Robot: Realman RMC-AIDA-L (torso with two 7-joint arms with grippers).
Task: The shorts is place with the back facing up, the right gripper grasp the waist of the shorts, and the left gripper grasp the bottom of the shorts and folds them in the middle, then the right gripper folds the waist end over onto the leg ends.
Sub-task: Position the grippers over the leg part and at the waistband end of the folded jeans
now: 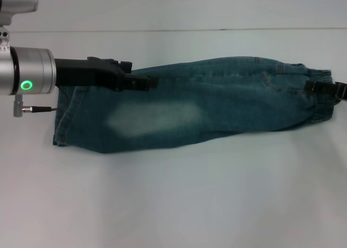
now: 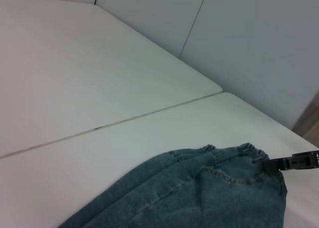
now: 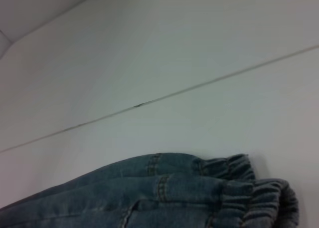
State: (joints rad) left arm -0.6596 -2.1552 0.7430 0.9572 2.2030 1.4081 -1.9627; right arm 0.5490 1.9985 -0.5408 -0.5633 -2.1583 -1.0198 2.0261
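Observation:
The faded blue denim shorts (image 1: 217, 101) lie folded lengthwise across the table, with a pale worn patch near the middle. The leg hems, the bottom of the shorts (image 1: 60, 123), are at the left. The ruffled waist (image 1: 322, 109) is at the far right. My left gripper (image 1: 146, 83) reaches in from the left over the upper edge of the folded denim. My right gripper (image 1: 312, 88) is open at the waistband. The left wrist view shows the shorts (image 2: 209, 198) and the right gripper (image 2: 271, 164) at the waist (image 2: 249, 150). In the right wrist view the shorts (image 3: 164, 198) end in the doubled elastic band (image 3: 249, 188).
The shorts lie on a white table (image 1: 173, 194) with bare surface in front of and behind them. A thin seam (image 1: 162, 30) runs across the far part of the table. A pale wall (image 2: 249, 38) stands behind it.

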